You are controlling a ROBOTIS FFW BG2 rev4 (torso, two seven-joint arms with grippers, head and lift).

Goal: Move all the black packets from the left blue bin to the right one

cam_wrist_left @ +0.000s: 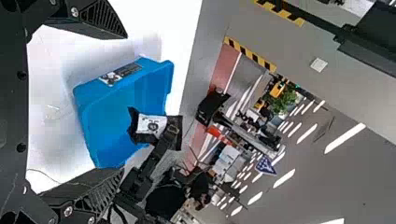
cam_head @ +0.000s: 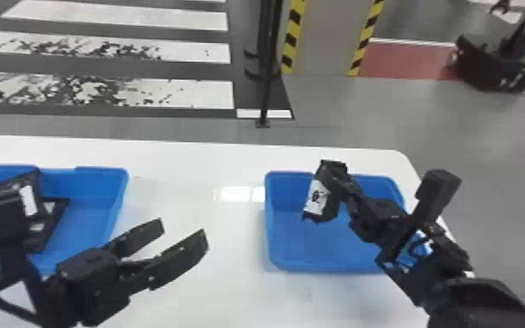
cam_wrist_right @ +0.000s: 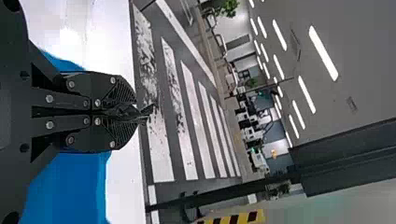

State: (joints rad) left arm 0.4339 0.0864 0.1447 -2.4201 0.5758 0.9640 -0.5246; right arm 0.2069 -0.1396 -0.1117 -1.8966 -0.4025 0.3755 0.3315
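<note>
Blue plastic forms both bins, set apart on a white table [cam_head: 213,163], with the left bin [cam_head: 100,192] at the left edge of the head view and the right bin [cam_head: 309,244] right of centre. A black packet [cam_head: 317,198] is held over the right bin by the right gripper [cam_head: 343,181], its far end overlapping the bin's back rim in the head view and its white label turned toward the left of the frame. Whether the bin is touched by it cannot be told. In the right wrist view, the two fingers [cam_wrist_right: 122,93] are seen brought together, with a thin dark edge of the packet pinched between their tips. By the left gripper [cam_head: 184,229], at the lower left of the head view, nothing is gripped; its fingers are spread well apart above the table, between the bins. At least two more black packets [cam_head: 52,222] with white labels are heaped in the left bin, toward its left side, one tilted over another, and partly hidden by the left arm. Beyond the table, the upper left is crossed by white floor stripes [cam_head: 187,93], and a pillar [cam_head: 325,39] edged in yellow-and-black tape is seen at top centre.
</note>
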